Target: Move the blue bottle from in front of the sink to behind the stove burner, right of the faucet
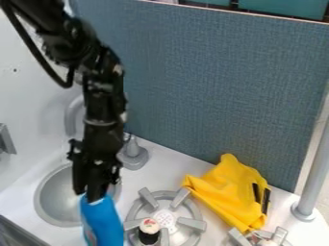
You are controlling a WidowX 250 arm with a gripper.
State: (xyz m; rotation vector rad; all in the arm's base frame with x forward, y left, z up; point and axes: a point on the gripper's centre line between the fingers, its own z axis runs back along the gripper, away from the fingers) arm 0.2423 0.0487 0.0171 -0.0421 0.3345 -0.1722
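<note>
pincer [95, 194] grips the blue object [103, 225] by its top, between sink [55, 202] and burner [193, 223], where holding so high could let it swing and topple the toy sushi roll [149, 232]

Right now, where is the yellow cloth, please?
In the camera view, the yellow cloth lies lower right, between the left burner and the grey pole.
</note>
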